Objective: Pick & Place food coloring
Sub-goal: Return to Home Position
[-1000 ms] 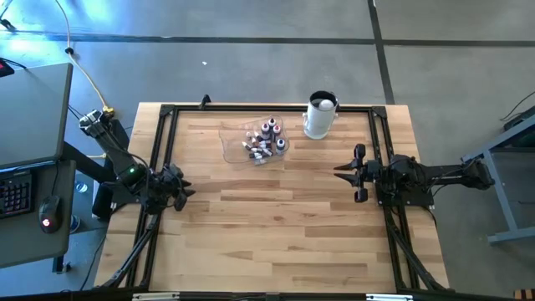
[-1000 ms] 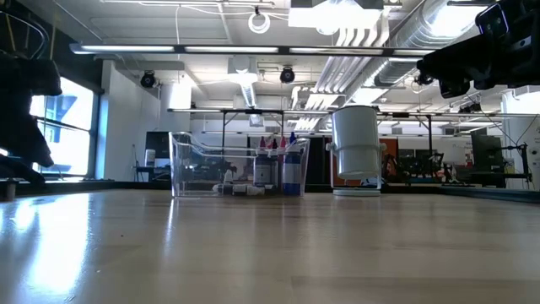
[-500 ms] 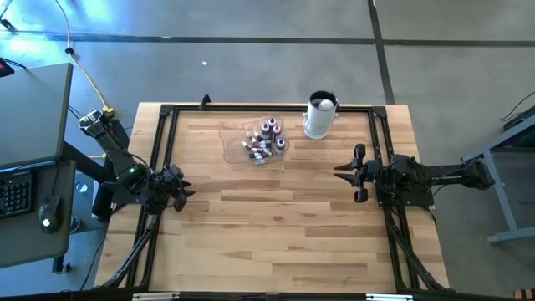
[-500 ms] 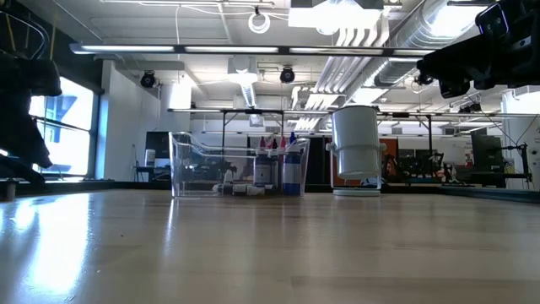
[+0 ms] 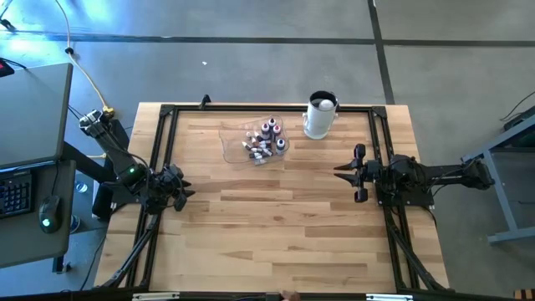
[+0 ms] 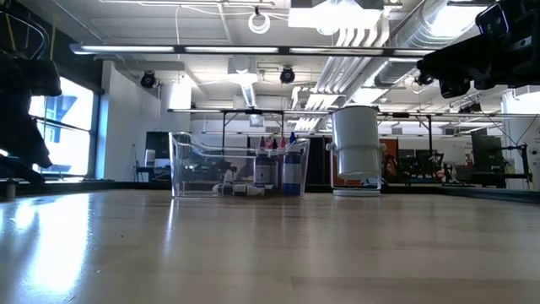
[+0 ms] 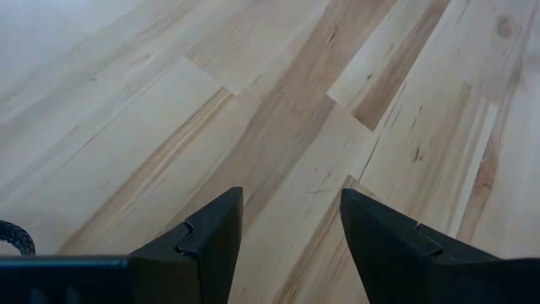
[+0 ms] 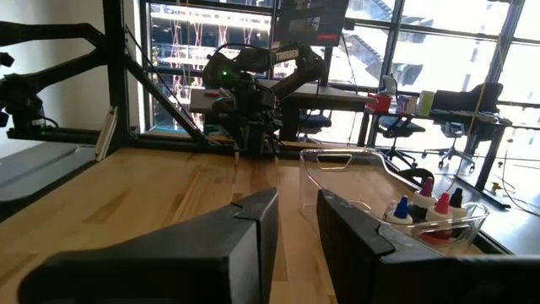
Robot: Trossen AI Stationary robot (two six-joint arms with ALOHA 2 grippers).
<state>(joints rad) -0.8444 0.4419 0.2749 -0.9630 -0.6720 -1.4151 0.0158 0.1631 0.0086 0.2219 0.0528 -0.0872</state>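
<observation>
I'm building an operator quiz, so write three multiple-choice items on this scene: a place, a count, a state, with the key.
1. Where are the food coloring bottles? A. In the transparent container. B. Scattered loose. C. In a gripper.
2. How many containers stand on the table? A. One. B. Two. C. Four.
3. How are the two grippers? A. Both shut on bottles. B. One open, one shut. C. Both open, empty.
Key: 1 A, they cluster inside its clear walls. 2 B, the transparent container and the white cylinder. 3 C, the left gripper and right gripper show bare gaps between their fingers.
</observation>
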